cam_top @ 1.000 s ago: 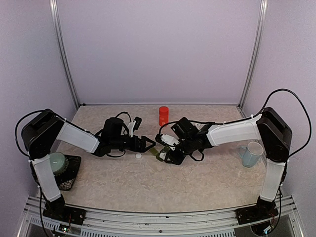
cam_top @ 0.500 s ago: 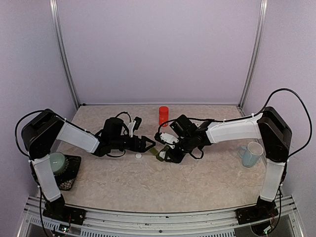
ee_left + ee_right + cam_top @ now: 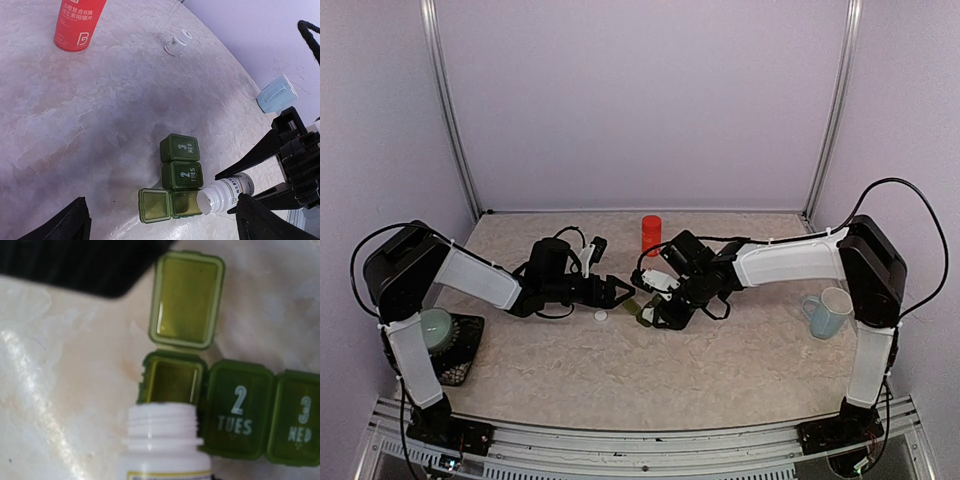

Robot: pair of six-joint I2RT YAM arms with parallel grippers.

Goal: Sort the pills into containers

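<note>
The containers [image 3: 181, 175], a dark green strip of three square plastic boxes, lie in the middle of the desk [image 3: 720, 370]. The end box is open, its lid folded flat and yellowish inside. The other two are closed and marked 2 and 3. The right fingers [image 3: 252, 156] hold a smooth white bottle [image 3: 226, 192], tipped with its ribbed mouth at the open box. The left fingers [image 3: 70, 225] are spread wide nearby, holding nothing. We see a beige, marbled, slightly glossy desk and plain lilac walls [image 3: 640, 100].
</note>
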